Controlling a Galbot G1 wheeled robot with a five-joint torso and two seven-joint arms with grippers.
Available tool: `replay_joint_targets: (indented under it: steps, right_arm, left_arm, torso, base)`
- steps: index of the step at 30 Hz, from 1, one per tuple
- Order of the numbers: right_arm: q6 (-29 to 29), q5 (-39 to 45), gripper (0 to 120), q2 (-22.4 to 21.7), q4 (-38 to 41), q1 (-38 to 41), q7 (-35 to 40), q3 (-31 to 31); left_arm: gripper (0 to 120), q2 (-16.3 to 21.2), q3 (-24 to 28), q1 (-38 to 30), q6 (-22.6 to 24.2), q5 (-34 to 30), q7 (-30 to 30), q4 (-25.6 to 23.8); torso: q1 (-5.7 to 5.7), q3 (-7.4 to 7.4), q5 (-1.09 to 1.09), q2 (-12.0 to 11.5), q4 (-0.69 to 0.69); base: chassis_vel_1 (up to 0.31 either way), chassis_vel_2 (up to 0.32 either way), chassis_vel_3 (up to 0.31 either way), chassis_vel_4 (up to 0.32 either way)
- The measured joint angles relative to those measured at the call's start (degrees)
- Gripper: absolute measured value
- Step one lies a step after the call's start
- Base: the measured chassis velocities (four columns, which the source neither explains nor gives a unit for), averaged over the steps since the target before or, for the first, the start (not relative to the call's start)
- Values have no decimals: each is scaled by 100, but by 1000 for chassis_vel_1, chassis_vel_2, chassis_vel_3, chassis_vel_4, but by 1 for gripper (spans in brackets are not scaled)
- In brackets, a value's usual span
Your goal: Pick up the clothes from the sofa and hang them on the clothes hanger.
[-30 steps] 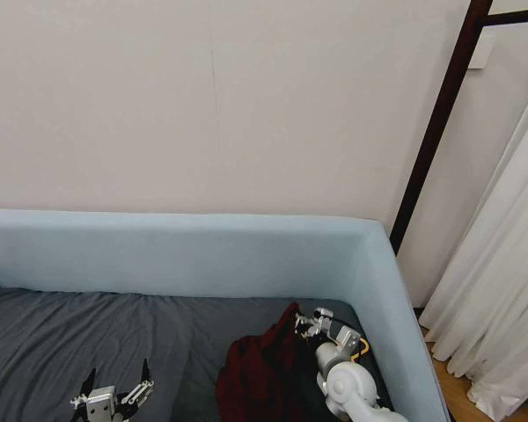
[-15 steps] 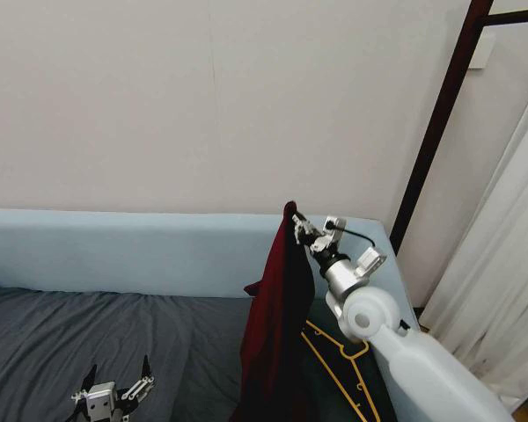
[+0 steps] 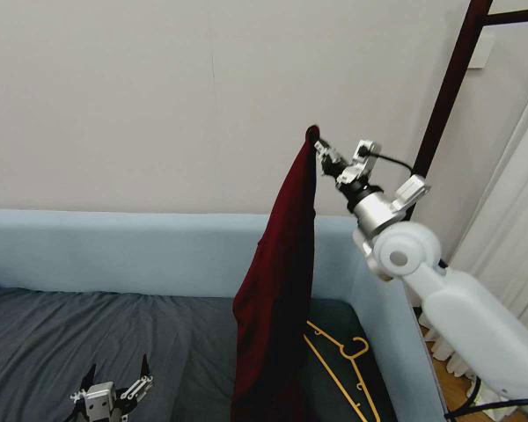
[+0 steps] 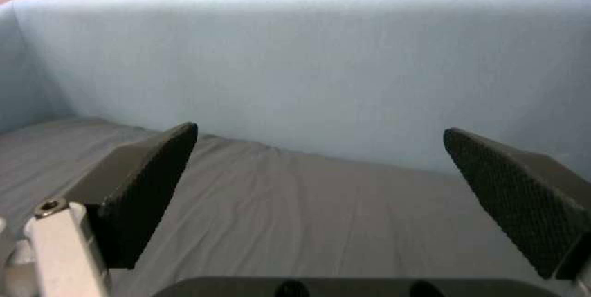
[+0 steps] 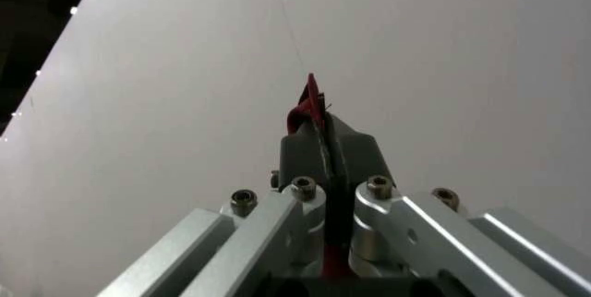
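Left gripper [image 3: 117, 376] hovers low over the sofa's grey seat [image 3: 44, 343], far left, jaws spread wide and holding nothing; in the left wrist view [image 4: 328, 172] both pads face the blue sofa [image 3: 158, 255] backrest with bare cushion between them. Looks parked, kept out of the working arm's way.

Middle: the red garment [image 3: 282, 299] hangs in one long drape from high above the backrest down toward the seat. Its lower end runs out of view, so can't tell if it has cleared the cushion. It's held that high probably so the cloth hangs free.

A yellow hanger [image 3: 339, 369] lies flat on the seat just right of the garment's lower part, untouched.

Right gripper [image 3: 321, 149] is raised in front of the wall [image 3: 158, 97], jaws clamped tight on the garment's top edge. The right wrist view [image 5: 323, 138] shows a sliver of red cloth [image 5: 309, 96] poking out between the closed tips. It's a pinch at one corner, so slipping is a risk.

Right of that stands the dark rack post [image 3: 436, 123], near the gripper but apart from it, then the white curtain [image 3: 510, 264]. Pickup is done, hanging isn't.
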Motion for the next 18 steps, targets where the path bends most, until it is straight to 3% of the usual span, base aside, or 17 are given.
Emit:
replay_joint_targets:
  steps: [6,10,12,18]
  right_arm:
    - [25,-86,0,80,-120,123,-29,-151]
    - [79,-517,0,134,152,-548,-75,-311]
    - [178,-987,0,236,286,-1391,-154,-491]
    - [558,-1983,0,543,-51,-2583,-469,-1051]
  left_arm:
    - [100,-5,-34,40,-9,4,1,-55]
    - [100,6,-104,55,-16,0,0,-57]
    - [100,18,-154,54,-18,-7,0,-41]
    - [100,37,-227,30,12,-9,9,-44]
  torso:
    - [0,0,-2,0,2]
    - [0,0,-1,1,1]
    - [0,0,1,1,1]
    - [-1,0,0,1,2]
  base:
    - [0,0,0,0]
    - [0,0,0,0]
    - [0,0,0,0]
    - [0,0,0,0]
